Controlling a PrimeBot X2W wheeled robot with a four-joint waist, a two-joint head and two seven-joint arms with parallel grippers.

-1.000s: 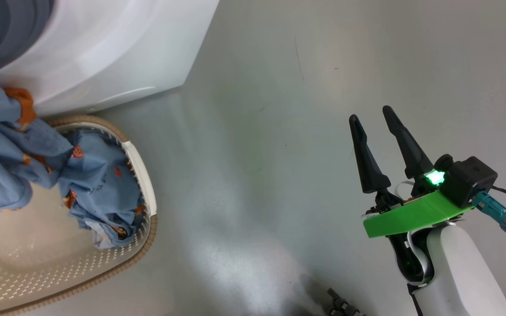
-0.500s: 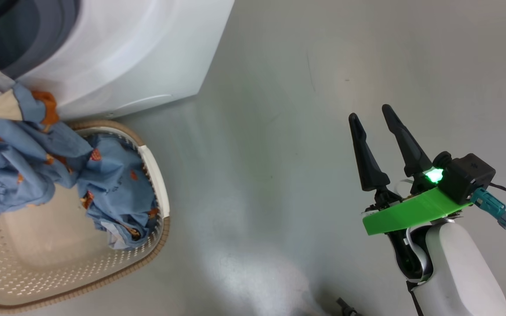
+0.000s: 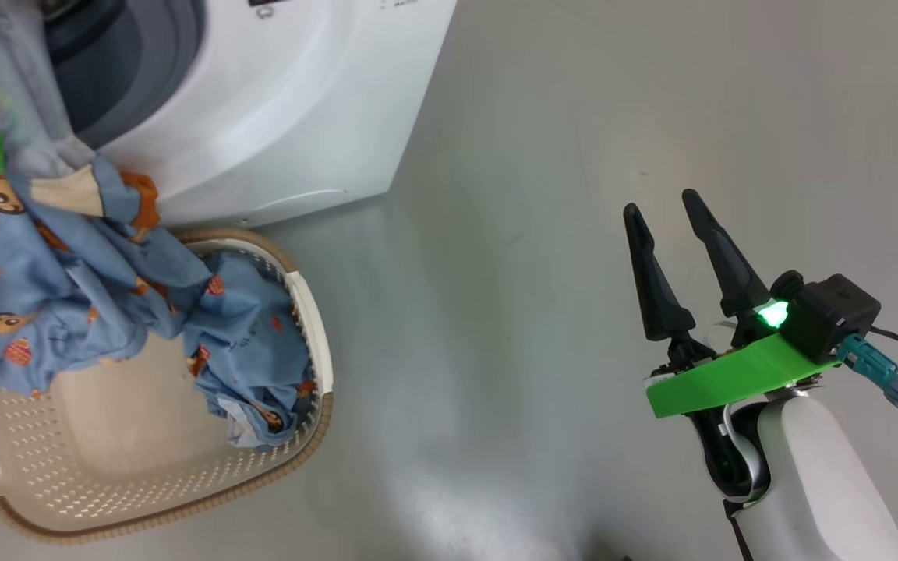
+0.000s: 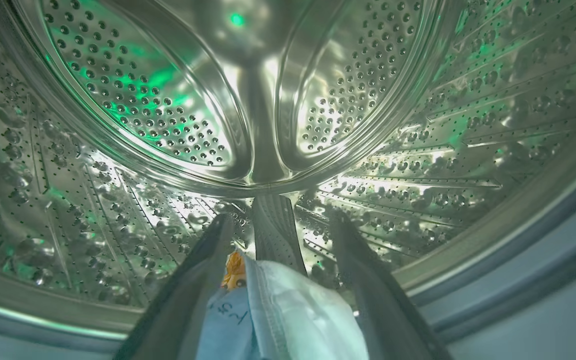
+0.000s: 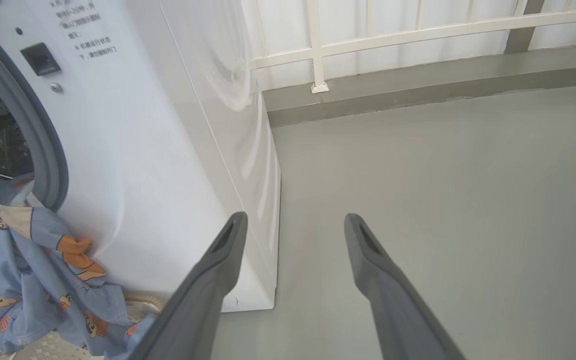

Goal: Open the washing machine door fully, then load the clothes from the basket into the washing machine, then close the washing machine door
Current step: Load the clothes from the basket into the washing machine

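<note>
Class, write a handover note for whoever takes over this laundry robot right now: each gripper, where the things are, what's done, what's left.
Left gripper: open, inside the washing machine drum, with a fold of the clothes lying between its fingers.
Right gripper: open, empty, over bare floor.
Clothes: they trail from the drum mouth down the machine's front into the basket; a bunch lies at the basket's right side.
Done: the mouth is uncovered and one end of the fabric is inside.
Left: get the rest in, then close the door.
</note>
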